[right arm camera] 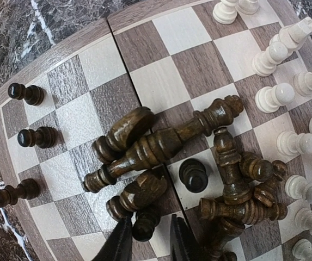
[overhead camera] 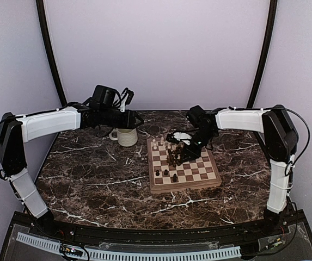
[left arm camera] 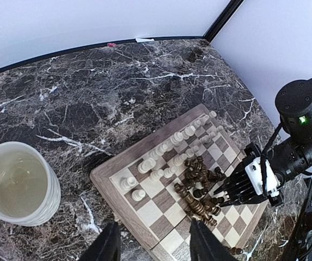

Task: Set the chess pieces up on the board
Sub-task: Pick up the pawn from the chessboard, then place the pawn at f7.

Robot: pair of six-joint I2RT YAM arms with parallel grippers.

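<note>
**White side ranked, dark side barely begun**

We judge the job roughly half done. On the chessboard [overhead camera: 184,188], sitting on the marble surface [overhead camera: 90,185], the white pieces [left arm camera: 145,166] stand upright in two rows along the board's 12 o'clock edge. We cannot count them exactly, but those rows look full.

The dark side is another matter. Two dark pawns [right arm camera: 38,137] and one taller dark piece stand, near the 7 o'clock corner. The other dark men lie tumbled in a heap [right arm camera: 161,147] at the board's centre, most of them on their sides. Each of these has yet to be picked out, stood up and carried toward the 6 o'clock edge.

The right claw [right arm camera: 151,220] is down in that heap, its fingers narrowly apart on either side of one small dark piece [right arm camera: 145,225]. We cannot tell whether it pinches it yet. The left claw [left arm camera: 153,225] hangs spread and empty above the surface, between the board's 10 o'clock corner and the cream mug [left arm camera: 19,185] there.
</note>
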